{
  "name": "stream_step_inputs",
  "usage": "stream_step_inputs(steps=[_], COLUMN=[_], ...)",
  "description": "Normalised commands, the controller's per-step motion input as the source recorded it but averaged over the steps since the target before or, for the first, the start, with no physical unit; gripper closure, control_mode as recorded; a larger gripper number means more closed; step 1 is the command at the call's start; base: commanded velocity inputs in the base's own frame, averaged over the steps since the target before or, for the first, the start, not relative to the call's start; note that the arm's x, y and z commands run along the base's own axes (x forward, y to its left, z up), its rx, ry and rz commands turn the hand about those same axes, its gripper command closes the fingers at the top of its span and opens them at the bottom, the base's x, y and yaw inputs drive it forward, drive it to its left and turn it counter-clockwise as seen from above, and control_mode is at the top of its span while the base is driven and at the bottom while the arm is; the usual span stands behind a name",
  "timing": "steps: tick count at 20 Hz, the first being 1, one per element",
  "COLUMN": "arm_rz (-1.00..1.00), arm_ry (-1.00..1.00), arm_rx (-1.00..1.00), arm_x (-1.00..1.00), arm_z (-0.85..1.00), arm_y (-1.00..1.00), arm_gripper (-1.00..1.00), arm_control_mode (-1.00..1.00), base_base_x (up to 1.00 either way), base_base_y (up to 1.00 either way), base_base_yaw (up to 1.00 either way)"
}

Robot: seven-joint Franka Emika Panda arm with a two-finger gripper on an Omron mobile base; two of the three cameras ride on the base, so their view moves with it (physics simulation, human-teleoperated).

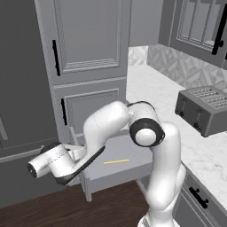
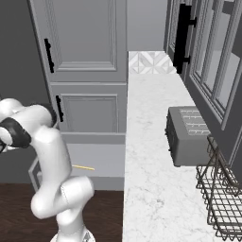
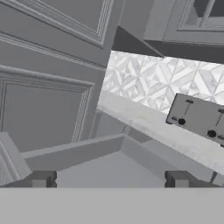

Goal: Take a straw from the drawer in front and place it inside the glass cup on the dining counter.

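Pale yellow-green thin straw (image 1: 116,162) lies flat inside the pulled-out wide grey drawer (image 1: 116,171). Two-finger gripper (image 3: 111,178) stands wide apart, holding nothing.

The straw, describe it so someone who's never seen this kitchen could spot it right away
Start at the tall grey cabinet doors beside the marble worktop. Below them a drawer stands pulled open, its grey floor showing. The straw lies flat on that floor: a thin, straight, pale yellow stick, the only coloured thing among grey panels.

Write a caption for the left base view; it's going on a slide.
Open drawer with the straw lying inside, the arm's hand at its left end, toaster on the worktop.
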Motion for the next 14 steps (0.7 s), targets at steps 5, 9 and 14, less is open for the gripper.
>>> stream_step_inputs(steps=[5,9,14], arm_rz=[-0.03,-0.1,-0.27], arm_ry=[-0.05,0.21,0.57], arm_rx=[0.65,0.66,0.61], arm_x=[-0.52,-0.29,-0.03], arm_z=[1.0,0.96,0.69], arm_y=[-0.9,-0.94,-0.83], arm_gripper=[-1.0,-1.0,-1.0], arm_control_mode=[-1.0,-1.0,-1.0], base_base_x=[0.0,0.0,0.0], base_base_y=[0.0,0.0,0.0], base_base_yaw=[0.0,0.0,0.0])
